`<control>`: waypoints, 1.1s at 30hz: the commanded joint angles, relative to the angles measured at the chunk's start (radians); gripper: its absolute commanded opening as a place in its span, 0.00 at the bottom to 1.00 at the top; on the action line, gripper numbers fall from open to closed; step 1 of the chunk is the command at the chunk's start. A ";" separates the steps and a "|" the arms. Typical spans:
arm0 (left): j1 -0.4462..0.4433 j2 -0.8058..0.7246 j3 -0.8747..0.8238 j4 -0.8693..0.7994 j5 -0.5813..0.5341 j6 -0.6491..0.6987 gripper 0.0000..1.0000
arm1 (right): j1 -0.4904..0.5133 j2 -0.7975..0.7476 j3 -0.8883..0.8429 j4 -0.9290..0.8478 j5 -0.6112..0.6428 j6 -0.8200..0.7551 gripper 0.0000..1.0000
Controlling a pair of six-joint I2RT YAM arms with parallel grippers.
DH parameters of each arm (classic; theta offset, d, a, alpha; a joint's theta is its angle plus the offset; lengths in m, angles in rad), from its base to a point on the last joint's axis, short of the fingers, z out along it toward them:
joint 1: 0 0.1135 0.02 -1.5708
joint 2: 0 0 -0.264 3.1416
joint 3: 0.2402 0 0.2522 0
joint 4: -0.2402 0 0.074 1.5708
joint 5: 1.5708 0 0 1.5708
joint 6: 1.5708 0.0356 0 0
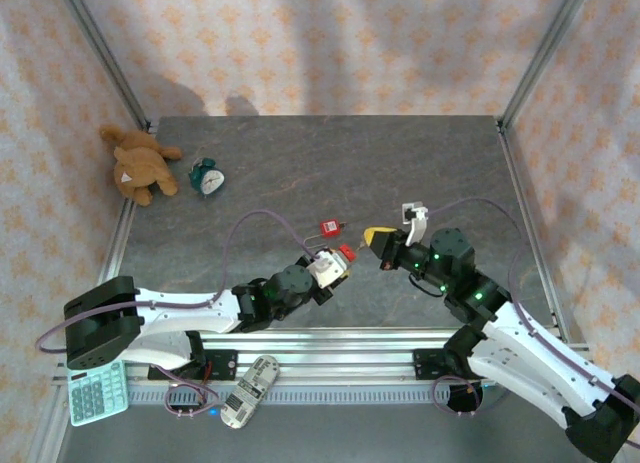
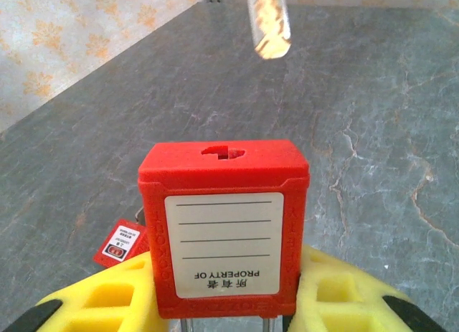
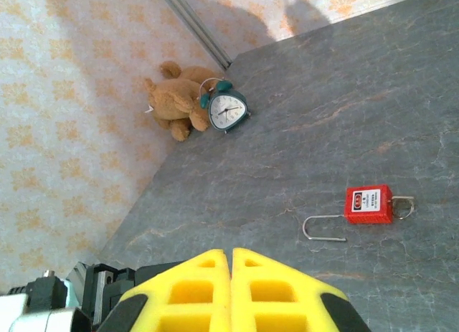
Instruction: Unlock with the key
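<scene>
Closest, at the near edge, a calculator (image 1: 98,393) and a remote control (image 1: 250,390) are laid beside the arm bases. Farther in, a red padlock (image 2: 224,231) is gripped by the left fingers (image 2: 107,303), keyhole end outward. The key (image 2: 269,24) is pinched in the closed right fingers (image 3: 208,289), its tip held near the keyhole, apart from it. Beyond, another red padlock (image 1: 329,227) is left on the bench (image 1: 400,163). An alarm clock (image 1: 209,178) and teddy bear (image 1: 140,166) are set far left.

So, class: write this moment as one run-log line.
left tool: grips padlock | right tool: grips key | key: short of keyhole, not inserted
</scene>
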 commanded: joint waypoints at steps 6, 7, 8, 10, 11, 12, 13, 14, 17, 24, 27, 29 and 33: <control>-0.009 0.018 0.042 0.012 -0.068 0.007 0.30 | 0.142 0.077 0.004 0.062 0.213 -0.041 0.00; -0.008 0.017 0.041 0.012 -0.068 0.005 0.30 | 0.149 0.073 -0.002 0.063 0.230 -0.041 0.00; -0.009 0.016 0.040 0.010 -0.067 0.003 0.30 | 0.150 0.069 -0.005 0.064 0.237 -0.040 0.00; -0.009 0.015 0.040 0.003 -0.061 -0.007 0.30 | 0.149 0.058 -0.009 0.063 0.254 -0.040 0.00; -0.009 0.015 0.040 -0.002 -0.056 -0.008 0.30 | 0.149 0.056 -0.009 0.063 0.256 -0.040 0.00; -0.008 0.015 0.040 -0.004 -0.056 -0.011 0.30 | 0.150 0.054 -0.006 0.056 0.263 -0.041 0.00; -0.009 0.016 0.040 -0.006 -0.056 -0.014 0.29 | 0.149 0.054 -0.005 0.054 0.272 -0.041 0.00; -0.008 0.017 0.039 -0.006 -0.054 -0.019 0.29 | 0.149 0.052 -0.005 0.054 0.278 -0.043 0.00; -0.009 0.018 0.038 -0.006 -0.048 -0.029 0.29 | 0.150 0.046 -0.007 0.069 0.297 -0.040 0.00; -0.009 0.011 0.038 -0.012 -0.049 -0.032 0.28 | 0.149 0.073 -0.013 0.092 0.289 -0.025 0.00; -0.009 0.014 0.043 -0.017 -0.051 -0.029 0.28 | 0.151 0.085 -0.022 0.114 0.279 -0.008 0.00; -0.011 0.016 0.044 -0.019 -0.054 -0.032 0.28 | 0.151 0.090 -0.022 0.114 0.276 -0.005 0.00; -0.010 0.013 0.041 -0.016 -0.061 -0.038 0.27 | 0.153 0.092 -0.034 0.106 0.286 -0.001 0.00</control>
